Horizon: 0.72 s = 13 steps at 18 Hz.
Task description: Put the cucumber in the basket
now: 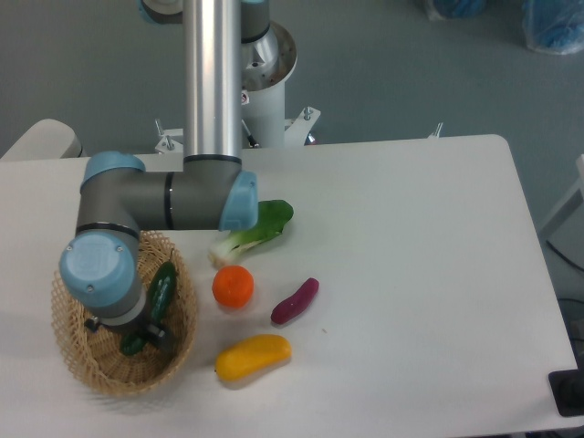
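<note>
The dark green cucumber (163, 288) lies tilted inside the light tan wicker basket (183, 339) at the table's front left. One end points to the basket's far rim. The other end shows below the gripper. My gripper (149, 334) hangs down into the basket, mostly hidden under the blue-capped wrist. Its dark fingers (159, 332) are spread open beside the cucumber's lower part. I cannot tell whether the cucumber rests on the basket floor.
A leafy bok choy (255, 230), an orange (233, 286), a small purple eggplant piece (296, 301) and a yellow vegetable (253, 356) lie on the white table right of the basket. The arm's forearm (173, 201) crosses above the basket's far side.
</note>
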Motion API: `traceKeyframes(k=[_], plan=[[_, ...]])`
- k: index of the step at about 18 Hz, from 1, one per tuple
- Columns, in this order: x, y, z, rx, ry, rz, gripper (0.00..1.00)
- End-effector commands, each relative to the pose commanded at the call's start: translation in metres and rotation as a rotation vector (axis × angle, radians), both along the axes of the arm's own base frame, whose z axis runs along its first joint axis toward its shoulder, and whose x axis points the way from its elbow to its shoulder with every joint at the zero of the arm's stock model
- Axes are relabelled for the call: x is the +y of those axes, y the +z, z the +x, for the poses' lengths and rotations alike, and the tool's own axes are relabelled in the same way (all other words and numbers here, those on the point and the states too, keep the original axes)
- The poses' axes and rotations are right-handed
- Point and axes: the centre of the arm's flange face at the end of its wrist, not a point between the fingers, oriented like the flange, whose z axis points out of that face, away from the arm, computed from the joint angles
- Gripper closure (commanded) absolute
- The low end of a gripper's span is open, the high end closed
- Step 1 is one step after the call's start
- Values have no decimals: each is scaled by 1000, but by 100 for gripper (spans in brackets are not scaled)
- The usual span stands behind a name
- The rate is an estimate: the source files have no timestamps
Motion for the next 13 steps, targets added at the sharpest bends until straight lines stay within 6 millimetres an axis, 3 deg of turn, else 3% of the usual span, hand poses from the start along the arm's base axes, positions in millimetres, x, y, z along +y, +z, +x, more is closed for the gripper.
traceKeyframes(k=[13], plan=[[-84, 18, -191, 33, -154, 15, 0]])
